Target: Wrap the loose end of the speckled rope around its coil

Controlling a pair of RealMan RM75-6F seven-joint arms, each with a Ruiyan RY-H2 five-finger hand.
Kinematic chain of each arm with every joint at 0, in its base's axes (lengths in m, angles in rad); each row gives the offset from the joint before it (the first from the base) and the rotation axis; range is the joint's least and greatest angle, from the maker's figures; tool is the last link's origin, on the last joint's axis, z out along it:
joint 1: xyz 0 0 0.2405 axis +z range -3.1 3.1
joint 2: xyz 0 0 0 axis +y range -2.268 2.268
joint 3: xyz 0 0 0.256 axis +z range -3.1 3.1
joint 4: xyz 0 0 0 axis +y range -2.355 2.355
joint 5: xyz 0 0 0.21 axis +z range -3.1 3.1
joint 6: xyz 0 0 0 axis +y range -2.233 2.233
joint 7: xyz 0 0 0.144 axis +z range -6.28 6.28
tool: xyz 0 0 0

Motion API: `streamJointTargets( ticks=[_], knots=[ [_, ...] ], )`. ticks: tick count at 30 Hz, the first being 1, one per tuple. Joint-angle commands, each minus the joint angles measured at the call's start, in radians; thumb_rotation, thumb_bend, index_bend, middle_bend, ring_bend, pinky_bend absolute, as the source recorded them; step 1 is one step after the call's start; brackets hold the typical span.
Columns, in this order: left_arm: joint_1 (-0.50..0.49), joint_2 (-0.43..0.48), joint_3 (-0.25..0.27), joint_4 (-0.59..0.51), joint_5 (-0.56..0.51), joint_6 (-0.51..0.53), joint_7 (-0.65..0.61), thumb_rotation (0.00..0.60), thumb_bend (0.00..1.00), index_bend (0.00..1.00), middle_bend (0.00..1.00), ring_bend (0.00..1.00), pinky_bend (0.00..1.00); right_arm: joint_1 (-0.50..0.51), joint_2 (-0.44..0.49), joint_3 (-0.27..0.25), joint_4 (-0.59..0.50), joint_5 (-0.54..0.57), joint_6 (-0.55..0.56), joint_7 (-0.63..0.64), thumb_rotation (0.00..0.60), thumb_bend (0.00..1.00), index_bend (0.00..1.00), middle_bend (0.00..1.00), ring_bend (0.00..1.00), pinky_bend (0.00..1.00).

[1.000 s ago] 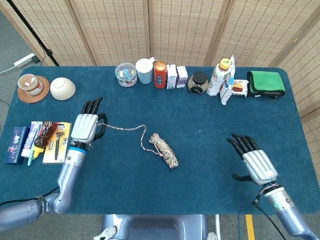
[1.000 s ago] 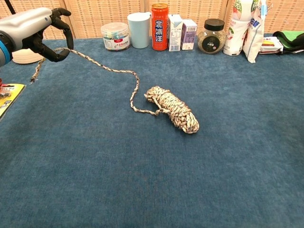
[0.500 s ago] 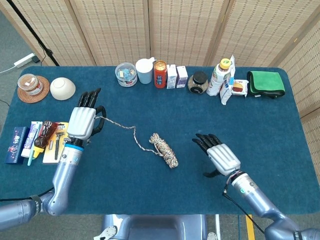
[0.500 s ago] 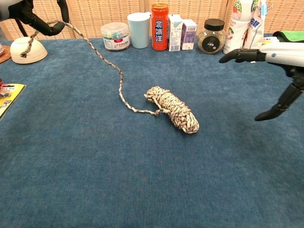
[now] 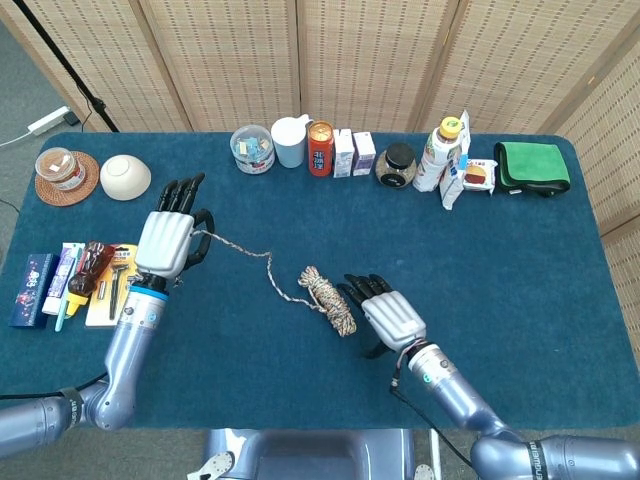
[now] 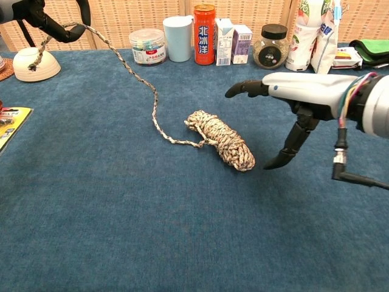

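Rope coil (image 5: 328,299) is lying near the middle of the blue bench (image 5: 500,260), its long axis running from ten o'clock to four o'clock in the head view. Its loose end (image 5: 245,250) is trailing off toward nine o'clock, rising from the cloth up to the left hand (image 5: 168,240), whose fingers are curling around it and holding it off the bench; in the chest view a short tail is dangling below that hand. The right hand (image 5: 385,312) is hovering just at three o'clock of the coil, fingers apart and holding nothing, thumb pointing down near the coil's lower end. Along the bench's twelve o'clock edge are standing a red can (image 5: 320,148), a white cup (image 5: 290,141) and a dark-lidded jar (image 5: 397,165).
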Motion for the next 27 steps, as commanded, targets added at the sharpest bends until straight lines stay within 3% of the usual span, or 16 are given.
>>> streamJointTargets(
  ticks=[1,15,27],
  knots=[
    [0.002,0.003,0.005,-0.006,0.006,0.007,-0.009,0.6,0.45,0.57,0.0,0.0,0.0,0.065,-0.106,0.012,-0.006,0.111,0.096,-0.121,0.6,0.0,0.0,0.0,0.0,0.0],
    [0.009,0.021,0.015,-0.01,0.014,0.017,-0.047,0.6,0.45,0.57,0.0,0.0,0.0,0.129,-0.364,0.058,0.137,0.185,0.279,-0.204,0.6,0.0,0.0,0.0,0.0,0.0],
    [0.011,0.022,0.026,0.003,0.02,0.013,-0.082,0.6,0.45,0.57,0.0,0.0,0.0,0.143,-0.452,0.052,0.331,0.151,0.294,-0.214,0.6,0.0,0.0,0.0,0.0,0.0]
  ],
)
